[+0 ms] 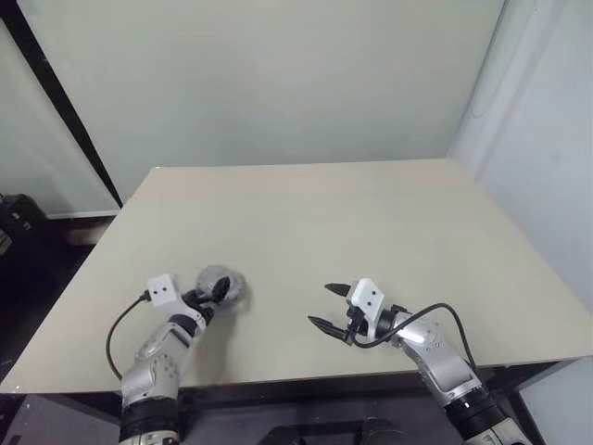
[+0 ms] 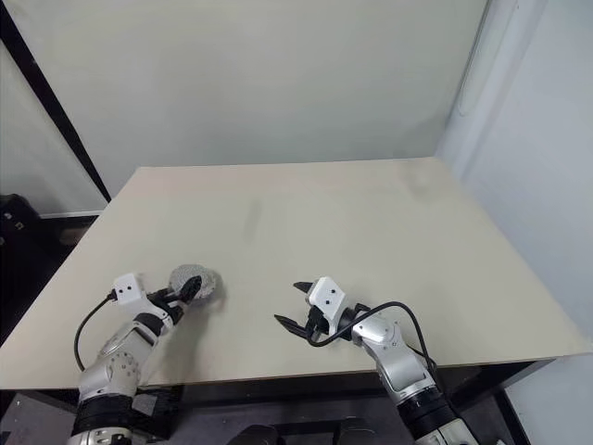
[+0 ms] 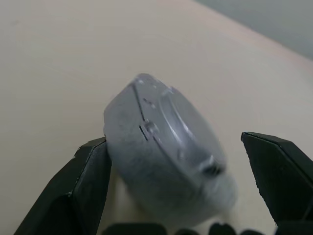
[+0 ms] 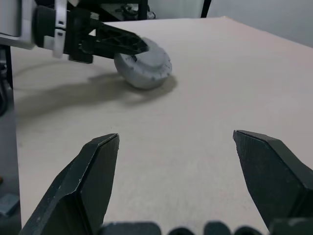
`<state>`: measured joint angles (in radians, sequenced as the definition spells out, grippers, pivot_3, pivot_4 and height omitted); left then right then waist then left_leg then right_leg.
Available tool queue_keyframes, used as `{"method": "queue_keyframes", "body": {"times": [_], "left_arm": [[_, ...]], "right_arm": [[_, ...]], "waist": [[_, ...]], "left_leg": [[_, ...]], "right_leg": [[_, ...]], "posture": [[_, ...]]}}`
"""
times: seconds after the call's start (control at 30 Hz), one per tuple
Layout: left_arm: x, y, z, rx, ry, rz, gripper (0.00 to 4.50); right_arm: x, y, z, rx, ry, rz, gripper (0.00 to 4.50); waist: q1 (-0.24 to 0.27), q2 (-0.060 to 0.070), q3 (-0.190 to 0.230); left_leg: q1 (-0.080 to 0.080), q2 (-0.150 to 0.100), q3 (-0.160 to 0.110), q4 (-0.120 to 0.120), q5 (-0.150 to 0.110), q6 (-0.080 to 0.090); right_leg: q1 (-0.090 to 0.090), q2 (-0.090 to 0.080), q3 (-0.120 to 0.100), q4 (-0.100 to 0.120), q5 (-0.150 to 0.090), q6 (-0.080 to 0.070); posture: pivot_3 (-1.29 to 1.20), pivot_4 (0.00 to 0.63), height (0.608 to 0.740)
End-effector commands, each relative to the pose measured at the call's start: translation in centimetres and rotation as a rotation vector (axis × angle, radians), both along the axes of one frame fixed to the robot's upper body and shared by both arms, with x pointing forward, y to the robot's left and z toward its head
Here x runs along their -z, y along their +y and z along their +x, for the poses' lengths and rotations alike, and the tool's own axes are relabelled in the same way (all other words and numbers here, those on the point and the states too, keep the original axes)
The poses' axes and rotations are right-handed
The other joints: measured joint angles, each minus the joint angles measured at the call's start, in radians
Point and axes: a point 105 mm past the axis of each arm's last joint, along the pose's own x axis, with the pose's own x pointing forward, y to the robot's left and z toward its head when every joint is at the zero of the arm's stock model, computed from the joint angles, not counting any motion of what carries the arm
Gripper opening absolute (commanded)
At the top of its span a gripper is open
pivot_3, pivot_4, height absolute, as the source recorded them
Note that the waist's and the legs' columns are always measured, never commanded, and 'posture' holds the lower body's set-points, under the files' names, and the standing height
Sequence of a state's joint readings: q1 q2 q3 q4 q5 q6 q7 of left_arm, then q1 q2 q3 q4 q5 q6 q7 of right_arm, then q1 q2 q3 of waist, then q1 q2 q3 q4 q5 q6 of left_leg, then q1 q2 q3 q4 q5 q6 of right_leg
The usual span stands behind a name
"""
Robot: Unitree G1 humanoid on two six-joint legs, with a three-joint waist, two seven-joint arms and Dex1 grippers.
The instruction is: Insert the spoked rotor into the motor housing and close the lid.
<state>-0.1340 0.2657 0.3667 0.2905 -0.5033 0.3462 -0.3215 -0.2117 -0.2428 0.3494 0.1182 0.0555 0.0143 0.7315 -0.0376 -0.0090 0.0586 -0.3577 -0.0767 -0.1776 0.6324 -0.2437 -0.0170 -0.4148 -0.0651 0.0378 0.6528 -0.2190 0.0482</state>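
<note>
Near the counter's (image 1: 371,213) front left edge, between the fingers of your left hand (image 3: 172,141), sits a thick grey round puck. I take it to be the motor housing (image 1: 222,283) with the lid (image 3: 188,134) already seated on it. No copper coil shows, only grey metal and a small dark hub on the face, so the spoked rotor is presumably inside. The puck leans on its edge rather than lying flat, with its face turned up and towards your right side.

Your left hand stands wide apart around it. One finger (image 3: 90,171) rests against the puck's side and the other (image 3: 276,171) is well clear, so nothing is clamped. Your right hand (image 1: 320,305) hangs just above the bare counter, well apart from the puck, with its fingers spread and nothing between them.

The step in hand looks like the release. Draw your left hand straight back along its own fingers so the touching finger slides off the puck without dragging or rolling it. Keep the fingers spread as you go, and avoid any sideways sweep, because a puck on its edge could roll towards the counter's rim. Once it lies flat, check that the lid sits flush all round. If it looks cocked, bring your right hand across to press it down while the left steadies the body.
</note>
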Motion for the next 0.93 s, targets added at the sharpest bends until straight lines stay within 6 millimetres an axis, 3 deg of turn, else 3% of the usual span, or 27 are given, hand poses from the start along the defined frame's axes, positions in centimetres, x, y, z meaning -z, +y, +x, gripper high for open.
{"method": "queue_keyframes", "body": {"times": [0.03,0.17,0.33,0.53,0.7,0.93], "left_arm": [[-3.2,1.2,0.1,-0.037,-0.102,0.092,4.47],[-4.3,2.0,-1.3,-0.051,-0.11,0.175,4.47],[-6.1,1.4,-2.4,0.023,-0.136,0.252,4.47],[-8.3,-5.4,-3.2,0.46,-0.193,0.302,4.47],[-7.8,-11.1,-4.7,0.749,-0.189,0.241,4.47],[-6.4,-11.7,-4.9,0.752,-0.165,0.22,4.47]], "right_arm": [[-1.0,-0.1,0.7,0.031,-0.046,0.011,4.07],[-0.8,-0.6,1.3,0.079,-0.041,0.008,4.07],[-0.7,-1.5,2.2,0.156,-0.029,0.009,4.07],[-1.1,-4.5,3.4,0.289,0.04,0.005,4.07],[-1.2,-8.7,4.0,0.463,0.104,0.002,4.07],[-0.9,-10.0,3.5,0.507,0.126,-0.007,4.07]], "waist": [[0.002,0.0,0.0],[0.007,0.0,0.0],[0.014,0.001,0.0],[0.023,0.002,0.001],[0.022,0.004,0.001],[0.014,0.004,0.002]], "left_leg": [[0.0,0.0,0.0,0.0,0.0,0.0],[0.001,0.001,0.0,0.0,0.0,0.0],[0.004,0.002,0.001,0.0,0.0,0.0],[0.004,0.001,0.001,0.002,0.0,0.0],[0.004,0.001,0.003,0.003,0.0,0.0],[0.007,0.003,0.004,-0.001,0.0,0.0]], "right_leg": [[0.0,0.0,0.0,0.0,0.0,0.0],[0.001,0.0,0.0,0.0,0.0,0.0],[0.004,0.0,0.0,0.0,0.0,-0.001],[0.006,-0.001,0.0,0.0,-0.002,-0.003],[0.006,-0.001,0.002,0.0,-0.002,-0.003],[0.005,0.002,0.001,0.001,-0.002,-0.003]], "posture": [[0.0,0.0,0.74],[0.0,0.0,0.74],[0.0,0.0,0.74],[0.0,0.0,0.74],[0.0,0.0,0.74],[0.0,0.0,0.74]]}}
